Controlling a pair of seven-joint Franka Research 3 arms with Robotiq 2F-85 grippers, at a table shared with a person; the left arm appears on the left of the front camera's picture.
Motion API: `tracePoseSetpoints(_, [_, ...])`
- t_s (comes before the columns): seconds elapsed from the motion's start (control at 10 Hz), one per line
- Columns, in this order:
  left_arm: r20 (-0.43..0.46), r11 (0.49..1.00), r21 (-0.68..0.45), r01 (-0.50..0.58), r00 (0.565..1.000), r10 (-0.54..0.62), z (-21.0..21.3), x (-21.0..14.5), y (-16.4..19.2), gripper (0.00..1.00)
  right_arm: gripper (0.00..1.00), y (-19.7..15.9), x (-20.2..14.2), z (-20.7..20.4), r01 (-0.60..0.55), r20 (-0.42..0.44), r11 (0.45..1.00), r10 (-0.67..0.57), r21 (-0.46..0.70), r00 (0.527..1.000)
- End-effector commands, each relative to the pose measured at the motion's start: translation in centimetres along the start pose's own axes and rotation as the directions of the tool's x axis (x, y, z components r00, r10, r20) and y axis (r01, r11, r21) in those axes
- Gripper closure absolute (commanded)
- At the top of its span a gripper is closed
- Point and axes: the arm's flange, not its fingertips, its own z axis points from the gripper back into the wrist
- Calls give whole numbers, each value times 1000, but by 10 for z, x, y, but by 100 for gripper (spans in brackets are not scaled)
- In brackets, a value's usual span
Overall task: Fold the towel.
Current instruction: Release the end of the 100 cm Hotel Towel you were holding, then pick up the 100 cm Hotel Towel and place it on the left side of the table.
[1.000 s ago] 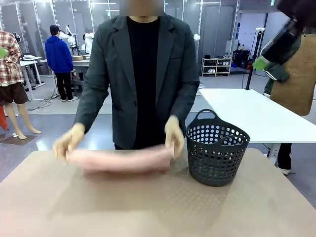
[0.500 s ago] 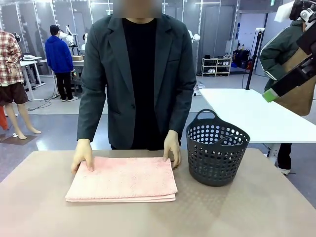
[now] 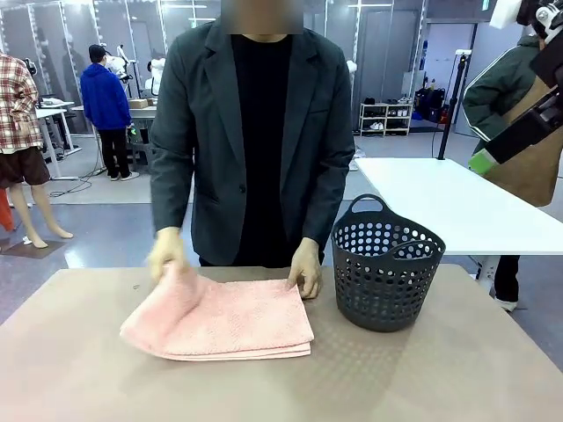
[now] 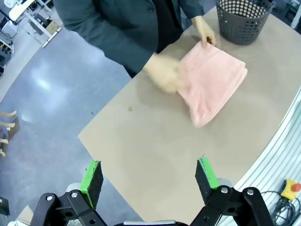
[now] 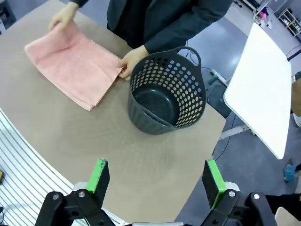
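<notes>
Left gripper (image 4: 148, 165): jaws spread wide, nothing between them, high over table (image 4: 141, 141) near its edge.
Lifting hand (image 3: 167, 255): blurred, grips towel's far left corner, held up off table.
Towel (image 3: 220, 321): pink, folded into layered rectangle, mid-table, just left of basket; left side raised, rest lying flat.
Pressing hand (image 3: 306, 268): rests on towel's far right corner, between towel and basket.
Basket (image 3: 387, 264): dark grey, perforated, two handles, upright on table, just beside towel.
Right gripper (image 5: 155, 169): jaws spread wide, grasping nothing, high above table's near side, basket ahead of it.
</notes>
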Motion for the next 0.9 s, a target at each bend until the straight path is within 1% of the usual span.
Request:
tracePoseSetpoints(0.0, [-12,1000,-1,-5,1000,5,3,1,0,0,0,-4,1,0,-13,-8,1000,13,5,1000])
tracePoseSetpoints(0.8, [-12,1000,-1,-5,1000,5,3,1,0,0,0,-4,1,0,-13,-8,1000,13,5,1000])
